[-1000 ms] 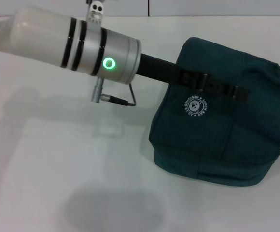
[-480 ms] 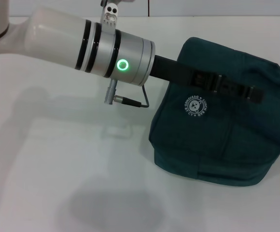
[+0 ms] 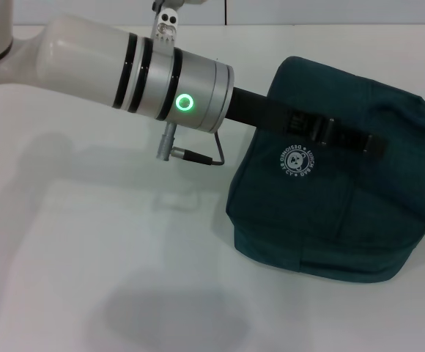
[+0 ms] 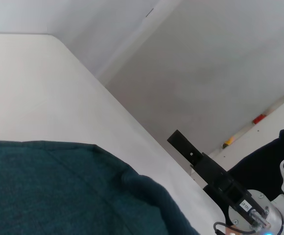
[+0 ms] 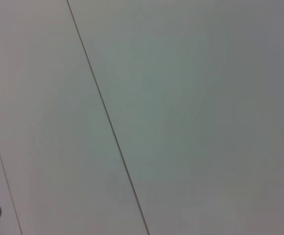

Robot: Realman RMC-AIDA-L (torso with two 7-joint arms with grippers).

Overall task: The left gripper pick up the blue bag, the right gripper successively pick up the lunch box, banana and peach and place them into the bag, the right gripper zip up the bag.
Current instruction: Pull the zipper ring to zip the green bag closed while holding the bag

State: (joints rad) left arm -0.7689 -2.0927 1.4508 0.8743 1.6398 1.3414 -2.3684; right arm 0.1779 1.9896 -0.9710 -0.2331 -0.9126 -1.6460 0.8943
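The blue bag (image 3: 344, 198) stands on the white table at the right of the head view, its round white logo facing me. My left arm reaches in from the upper left, and the left gripper (image 3: 374, 144) lies stretched over the bag's top, seen side-on. The bag's fabric (image 4: 59, 191) fills the lower part of the left wrist view. Farther off in that view a black gripper (image 4: 180, 140) on a silver wrist, my right one, hangs beyond the table's edge. The lunch box, banana and peach are out of view.
Bare white table (image 3: 88, 257) spreads to the left of and in front of the bag. A thin cable loop (image 3: 198, 155) hangs under the left wrist. The right wrist view holds only a pale panelled wall (image 5: 181, 107).
The left arm pushed to the right across the bag's top, then drew back a little. The bag has not moved.
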